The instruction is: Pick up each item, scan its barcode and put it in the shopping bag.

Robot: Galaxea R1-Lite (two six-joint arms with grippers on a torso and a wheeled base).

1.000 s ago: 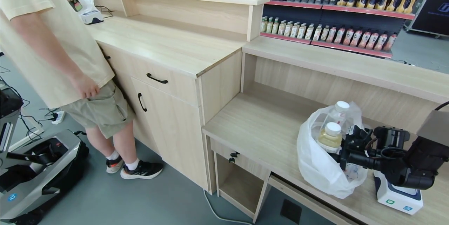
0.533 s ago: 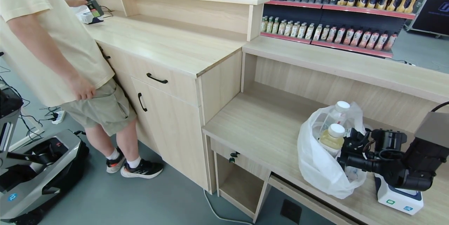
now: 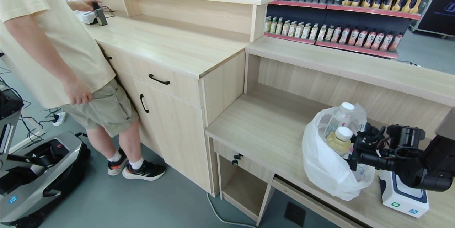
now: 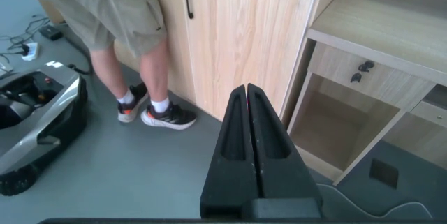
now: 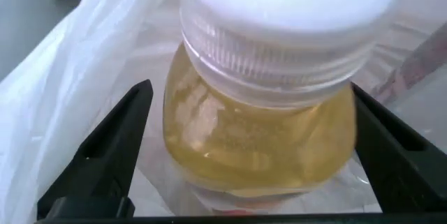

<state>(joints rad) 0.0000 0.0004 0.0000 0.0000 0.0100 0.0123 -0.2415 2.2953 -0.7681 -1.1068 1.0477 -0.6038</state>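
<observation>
A white plastic shopping bag [image 3: 325, 174] stands open on the low wooden counter [image 3: 263, 128]. Inside it a clear bottle [image 3: 340, 114] with a white cap stands upright at the back. In front of that is a bottle of yellow drink [image 3: 339, 141] [image 5: 258, 140], white-capped and just inside the bag's mouth, between the fingers of my open right gripper [image 3: 352, 149]. The gripper's black fingers [image 5: 115, 147] stand clear on both sides of the bottle's shoulder. My left gripper [image 4: 246, 88] hangs shut and empty over the grey floor, in front of the cabinet.
A white scanner box [image 3: 403, 196] sits on the counter right of the bag, partly under my right arm. A taller counter [image 3: 170, 46] with a drawer and a door stands to the left. Shelves of drink bottles [image 3: 327, 32] line the back wall.
My right gripper has opened fully and moved slightly up, letting go of the yellow bottle in the bag. The clear bottle and the bag have stayed put.
</observation>
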